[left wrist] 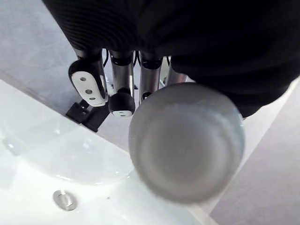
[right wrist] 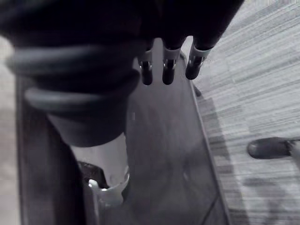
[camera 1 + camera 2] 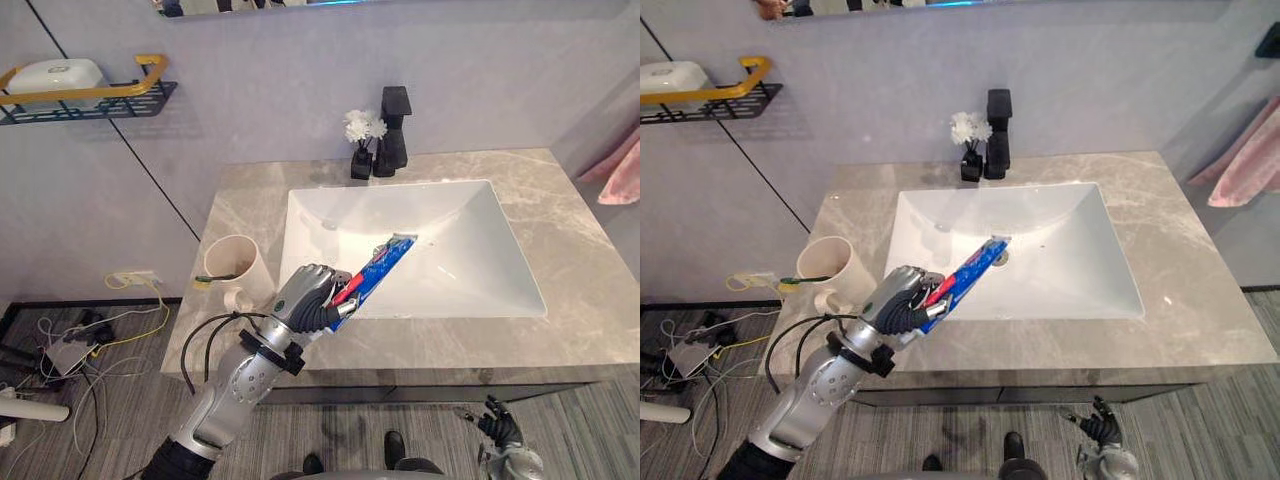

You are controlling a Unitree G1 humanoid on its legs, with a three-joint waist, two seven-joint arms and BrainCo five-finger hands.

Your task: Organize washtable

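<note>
My left hand (image 3: 305, 300) is shut on a blue and red toothpaste tube (image 3: 385, 265), which slants up to the right over the front left corner of the white sink (image 3: 470, 230). In the left wrist view the tube's round grey end (image 1: 186, 140) faces the camera, with the fingers (image 1: 123, 89) curled beside it. A beige cup (image 3: 238, 268) holding a toothbrush (image 3: 215, 278) stands on the counter just left of the hand. My right hand (image 3: 503, 428) hangs low by the floor, below the counter's front edge, with its fingers (image 2: 166, 70) relaxed.
A black faucet (image 3: 393, 130) and a small vase of white flowers (image 3: 363, 140) stand behind the sink. A wall shelf (image 3: 85, 100) with a yellow rail holds a white soap dish at the upper left. A pink towel (image 3: 620, 175) hangs at the right. The grey marble counter (image 3: 580, 290) surrounds the sink.
</note>
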